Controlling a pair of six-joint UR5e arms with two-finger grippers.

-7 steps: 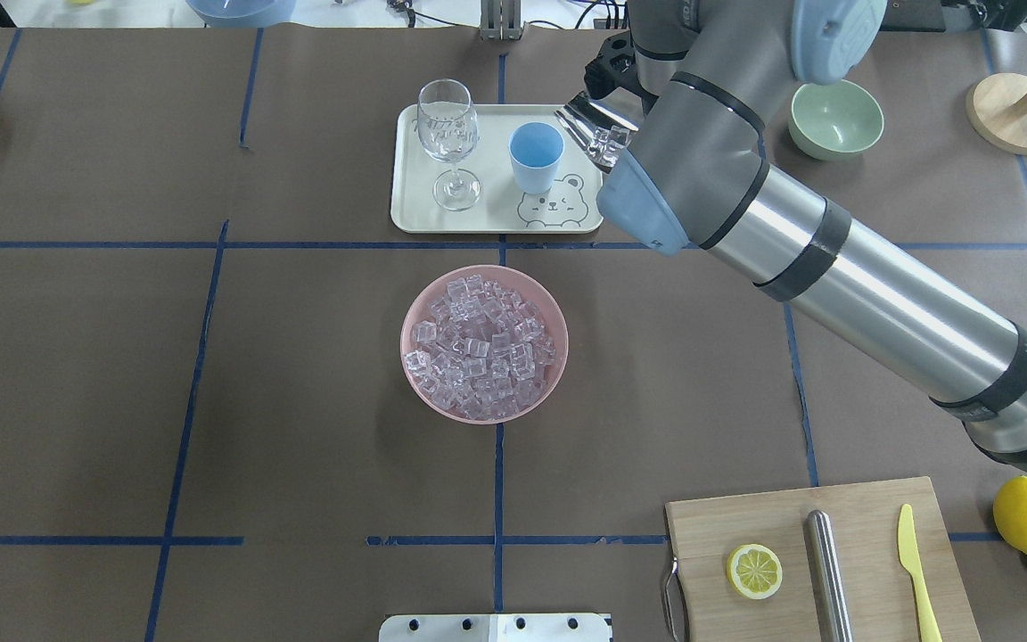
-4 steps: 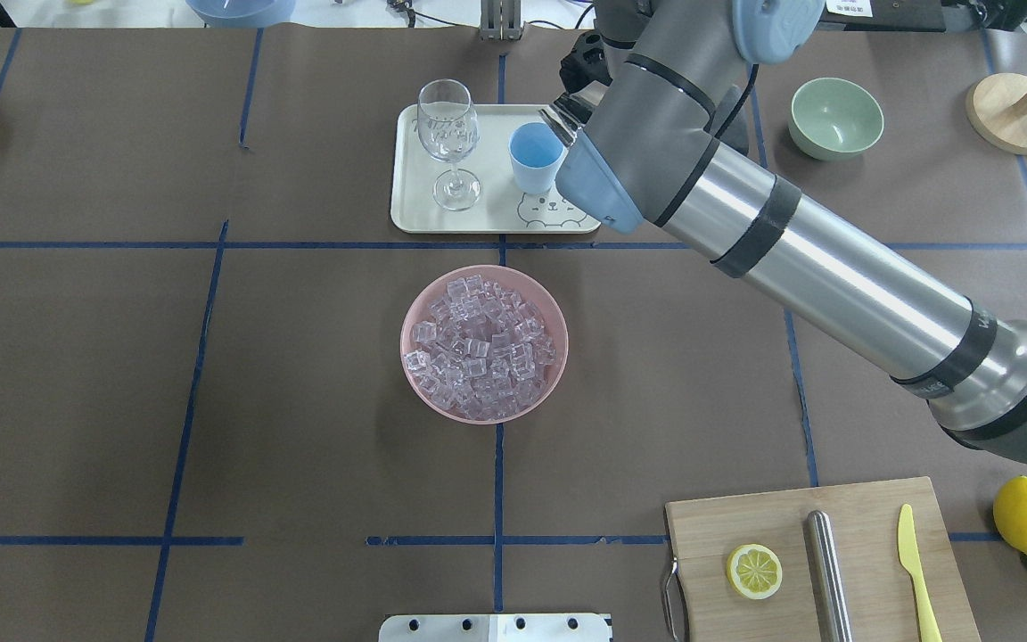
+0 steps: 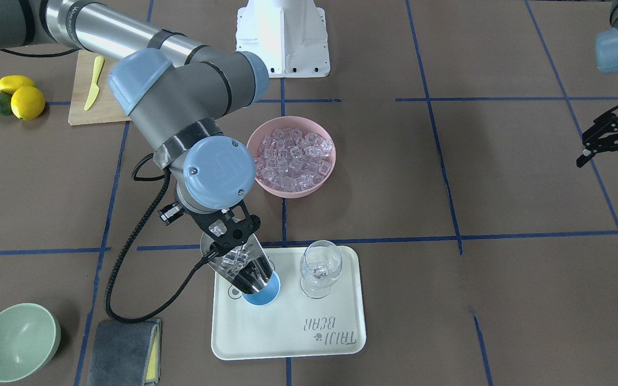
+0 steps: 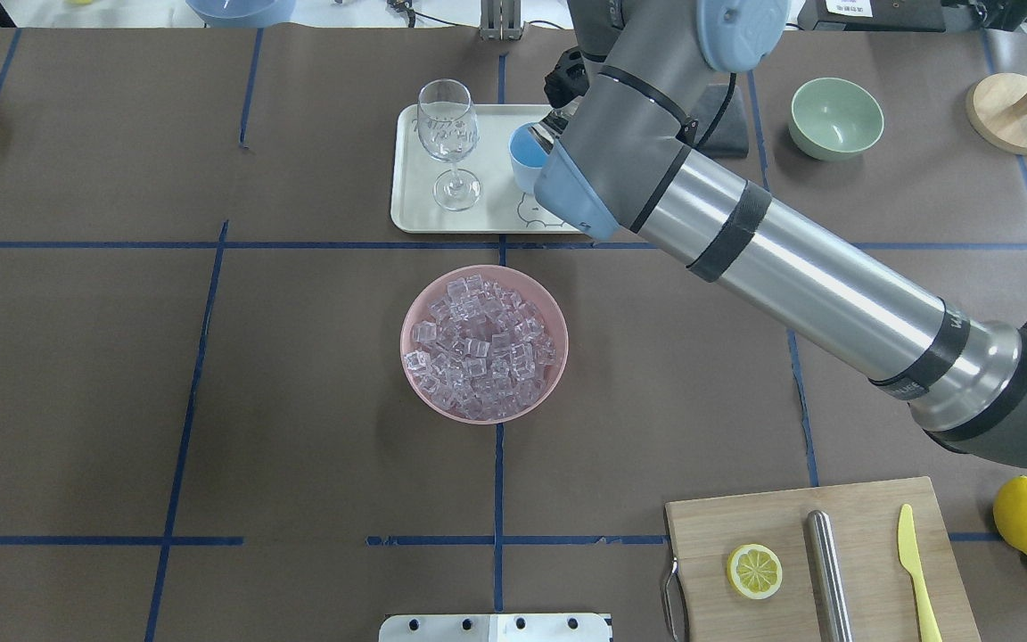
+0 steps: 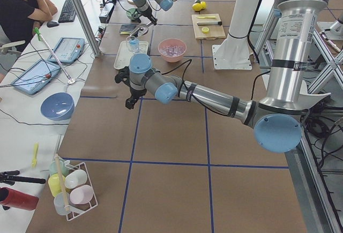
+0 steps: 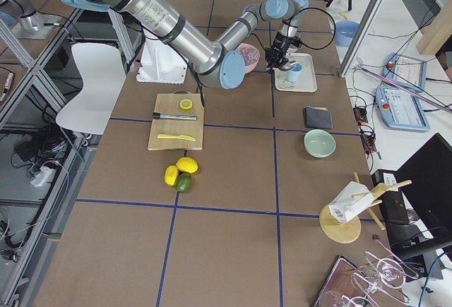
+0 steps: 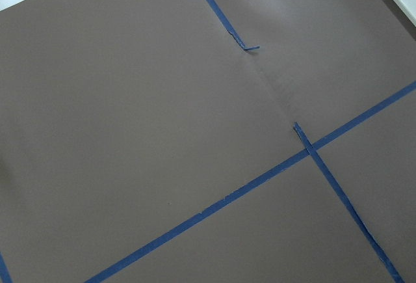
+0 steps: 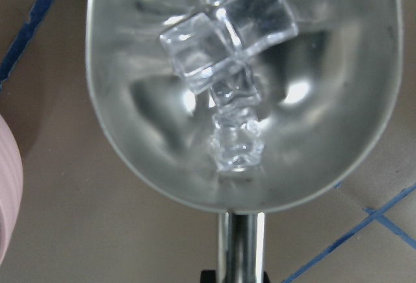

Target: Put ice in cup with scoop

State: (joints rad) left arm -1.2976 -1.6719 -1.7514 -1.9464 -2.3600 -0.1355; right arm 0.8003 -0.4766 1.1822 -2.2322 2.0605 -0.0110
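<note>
My right gripper [image 3: 229, 236] is shut on the thin handle of the steel scoop [image 3: 240, 265]. The scoop tilts tip-down over the light-blue cup [image 3: 264, 296], its front lip at the cup's rim. Several ice cubes [image 8: 227, 42] lie in the scoop's trough [image 8: 130, 120] in the right wrist view. The cup stands on the cream tray [image 3: 298, 332]; in the overhead view my arm hides only the cup's right part. A pink bowl [image 4: 407, 325] heaped with ice [image 4: 482, 348] sits mid-table. My left gripper [image 3: 607, 170] hangs open and empty far off at the table's side.
A clear wine glass [image 3: 319, 271] stands on the tray right beside the cup. A pale green bowl [image 3: 16, 340] and a grey cloth [image 3: 124, 343] lie near the tray. A cutting board [image 4: 781, 513] holds a lemon slice, a steel cylinder and a yellow knife; lemons [image 4: 1026, 517] lie beside it.
My right arm has swung left, carrying the loaded scoop from beside the tray's right edge to over the blue cup. The left arm has not moved.
</note>
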